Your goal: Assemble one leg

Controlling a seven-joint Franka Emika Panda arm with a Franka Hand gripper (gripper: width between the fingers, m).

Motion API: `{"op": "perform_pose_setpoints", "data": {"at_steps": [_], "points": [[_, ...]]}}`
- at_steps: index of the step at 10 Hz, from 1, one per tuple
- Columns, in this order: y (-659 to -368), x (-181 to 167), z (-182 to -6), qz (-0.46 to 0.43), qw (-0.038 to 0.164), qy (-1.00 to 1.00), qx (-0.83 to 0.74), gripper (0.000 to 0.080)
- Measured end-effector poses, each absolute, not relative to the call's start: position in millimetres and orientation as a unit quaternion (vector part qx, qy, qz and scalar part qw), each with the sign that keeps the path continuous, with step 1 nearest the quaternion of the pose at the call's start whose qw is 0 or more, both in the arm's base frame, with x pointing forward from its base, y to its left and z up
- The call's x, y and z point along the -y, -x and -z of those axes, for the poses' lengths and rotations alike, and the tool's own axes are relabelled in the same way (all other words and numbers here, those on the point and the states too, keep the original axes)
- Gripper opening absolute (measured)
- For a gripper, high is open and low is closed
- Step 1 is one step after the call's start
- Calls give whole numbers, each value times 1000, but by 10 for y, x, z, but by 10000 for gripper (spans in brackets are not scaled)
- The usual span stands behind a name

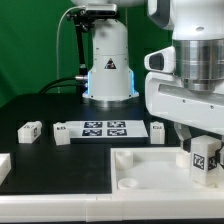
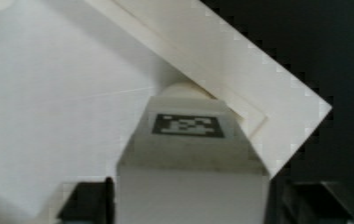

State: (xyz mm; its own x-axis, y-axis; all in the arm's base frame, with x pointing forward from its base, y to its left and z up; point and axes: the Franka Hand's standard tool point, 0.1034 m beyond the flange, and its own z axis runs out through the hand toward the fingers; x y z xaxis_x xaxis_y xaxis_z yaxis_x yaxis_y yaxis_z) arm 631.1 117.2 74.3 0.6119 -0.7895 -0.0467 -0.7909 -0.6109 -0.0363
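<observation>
My gripper [image 1: 200, 140] is at the exterior view's right, over the near right corner of the large white panel [image 1: 140, 172]. It is opening around a leg [image 1: 205, 160], a small white block with a black-and-white marker, upright at the panel's corner. In the wrist view the leg [image 2: 188, 124] fills the gap between the two dark fingers [image 2: 89, 200] of the gripper [image 2: 192, 205], marker on a side face. The panel's [image 2: 49, 110] white walls meet in a corner just beyond it. Whether the leg touches the panel is hidden.
The marker board [image 1: 100, 128] lies mid-table before the robot base [image 1: 108, 70]. Another leg [image 1: 28, 128] lies at the left, a second [image 1: 62, 133] at the board's left end, a small white part [image 1: 158, 130] at its right end. A white piece [image 1: 3, 165] shows at the left edge.
</observation>
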Motion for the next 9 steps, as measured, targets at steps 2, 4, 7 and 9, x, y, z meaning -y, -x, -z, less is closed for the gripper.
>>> {"op": "perform_pose_setpoints", "data": {"at_steps": [2,4,7,9], "points": [[-6310,-1182,-740,-10,28,923,-384,593],[-6290,-1231,-726,-5,29,971,-237,637],[-6288,-1233,-729,-2,28,998,-64,649],[-6289,-1227,-729,1,27,999,27,649]]}}
